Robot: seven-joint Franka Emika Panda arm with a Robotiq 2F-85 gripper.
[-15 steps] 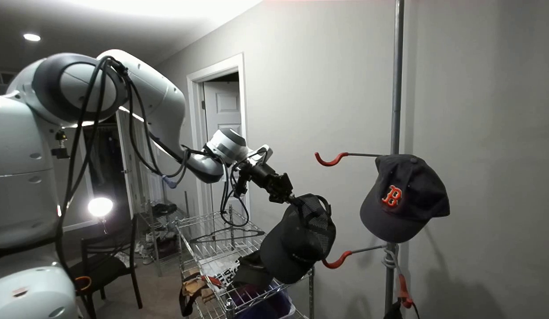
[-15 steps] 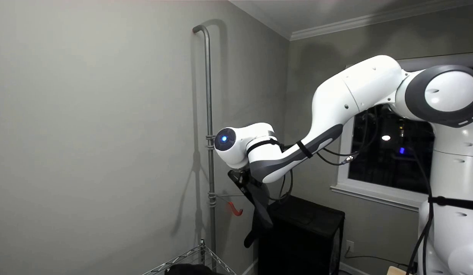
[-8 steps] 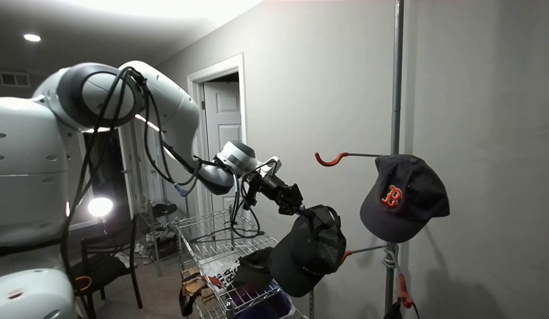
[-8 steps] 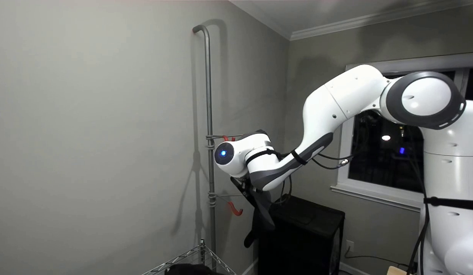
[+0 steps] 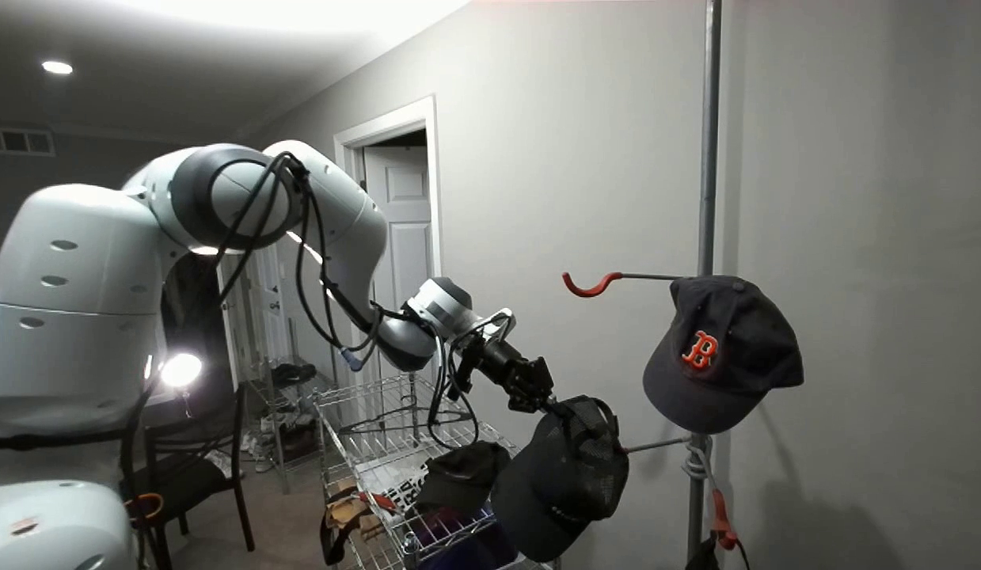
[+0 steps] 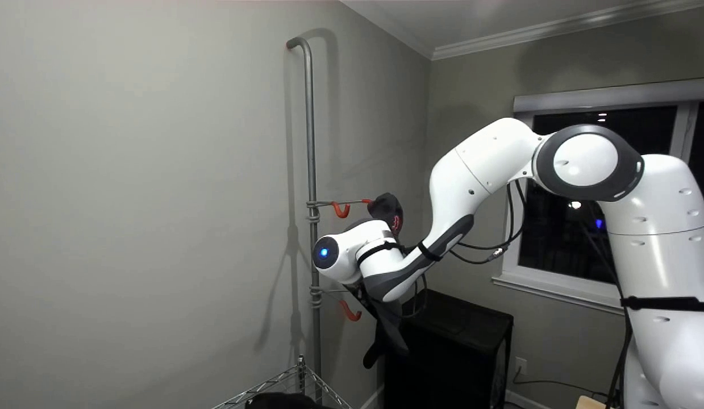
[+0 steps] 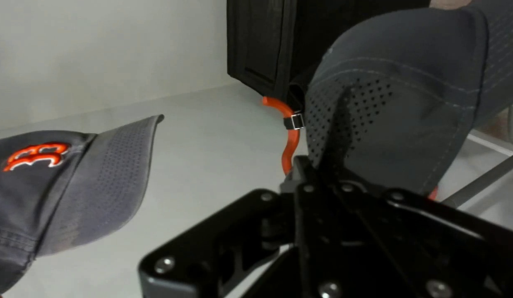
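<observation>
My gripper [image 7: 320,174] is shut on a dark cap [image 7: 409,120] with a perforated mesh panel. It pinches the fabric at one edge. In an exterior view the black cap [image 5: 573,483] hangs tilted below the gripper [image 5: 550,404], brim pointing down and left. It covers the end of the lower hook's wire arm [image 5: 656,446]; whether they touch I cannot tell. A navy cap with a red B [image 5: 728,356] hangs on the pole to the right, and in the wrist view this navy cap [image 7: 74,194] is at the left. An orange hook [image 7: 290,142] stands beside the held cap.
A metal pole [image 5: 709,158] carries several red-tipped hooks, among them an upper hook [image 5: 591,289]. Under the arm is a wire rack [image 5: 411,545] bearing another black cap [image 5: 462,475] and a hanger. A black cabinet [image 6: 454,341] stands in the corner behind the arm.
The arm has moved lower and closer to the pole, taking the held cap along. The cap now hides the lower hook's red tip, and the navy cap has come into sight behind the arm.
</observation>
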